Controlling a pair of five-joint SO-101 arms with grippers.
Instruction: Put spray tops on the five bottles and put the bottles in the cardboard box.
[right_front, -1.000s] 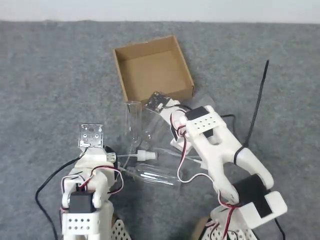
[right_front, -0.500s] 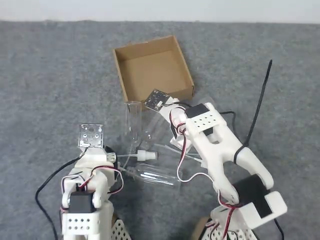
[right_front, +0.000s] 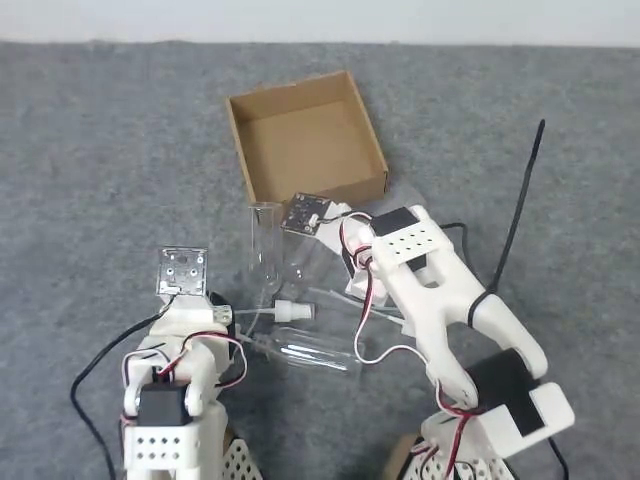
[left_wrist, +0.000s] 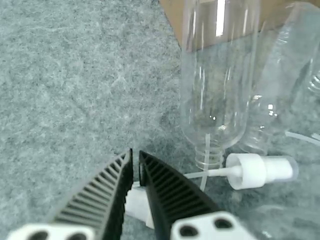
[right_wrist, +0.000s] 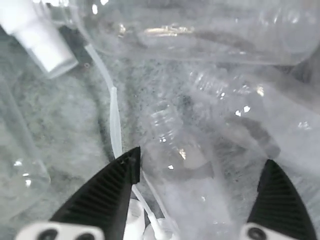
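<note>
The cardboard box (right_front: 305, 135) stands open at the back of the grey carpet. Several clear bottles lie in front of it: one (right_front: 265, 245) points its neck toward me, another (right_front: 310, 355) lies crosswise. A white spray top (right_front: 293, 310) with its thin tube lies between them. My left gripper (left_wrist: 135, 154) is shut, hovering low beside that bottle's neck (left_wrist: 207, 155) and the spray top (left_wrist: 257, 170); a white piece shows beneath its fingers. My right gripper (right_wrist: 202, 160) is open, straddling a clear bottle (right_wrist: 175, 150) lying on the carpet, with a dip tube (right_wrist: 112, 115) beside it.
A black cable (right_front: 520, 200) sticks up at the right. The right arm (right_front: 440, 290) stretches over the bottle pile. Bare carpet lies left of the box and around the left arm (right_front: 175, 390).
The right arm's wrist has swung a little to the left over the bottles. The left arm and the bottles have stayed in place.
</note>
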